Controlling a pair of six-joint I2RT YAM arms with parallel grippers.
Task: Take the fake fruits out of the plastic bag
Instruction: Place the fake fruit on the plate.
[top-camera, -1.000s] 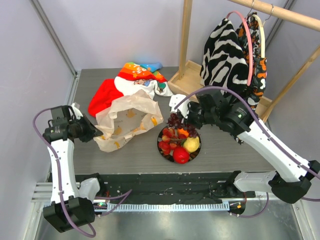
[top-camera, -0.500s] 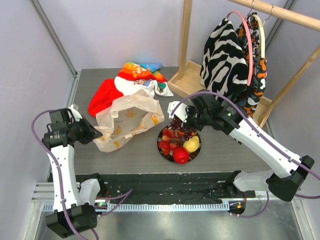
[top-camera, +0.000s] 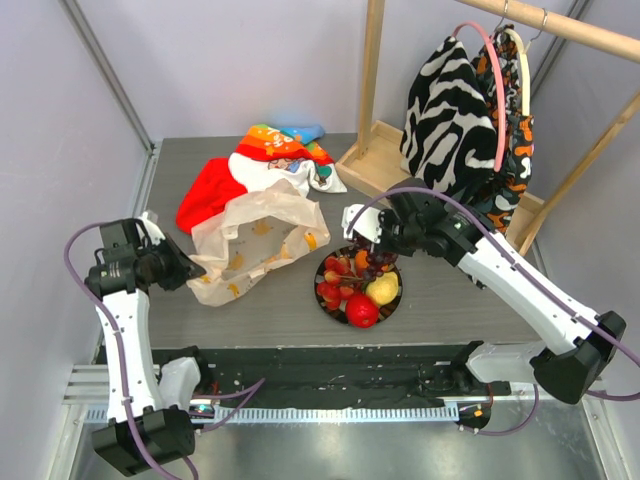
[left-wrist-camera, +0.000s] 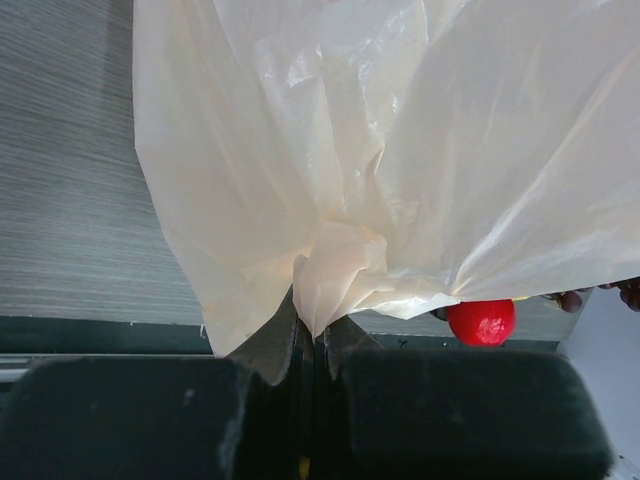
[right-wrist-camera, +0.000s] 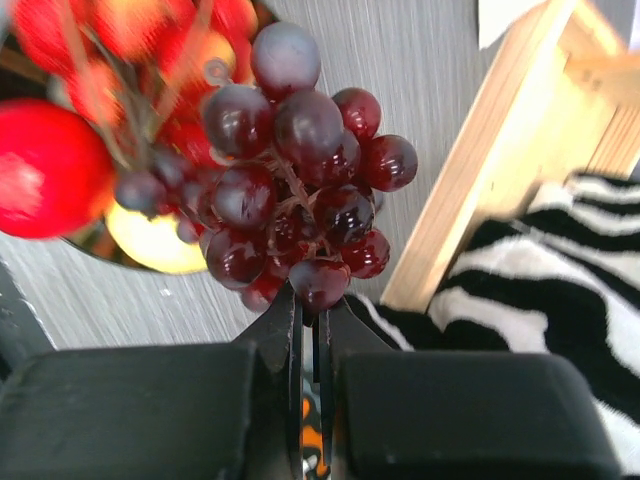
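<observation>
one grape bunch (right-wrist-camera: 290, 190) hangs tip-down.

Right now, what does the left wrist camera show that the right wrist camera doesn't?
Only the left wrist view: the plastic bag, a bunched fold pinched in the shut left gripper. Only the right wrist view: the shut right gripper clamping the grape bunch, plus the lemon, the wooden rack and a zebra-striped cloth. Both: the red apple and the grey table; a few dark grapes seem to peek in at the left view's right edge.
</observation>
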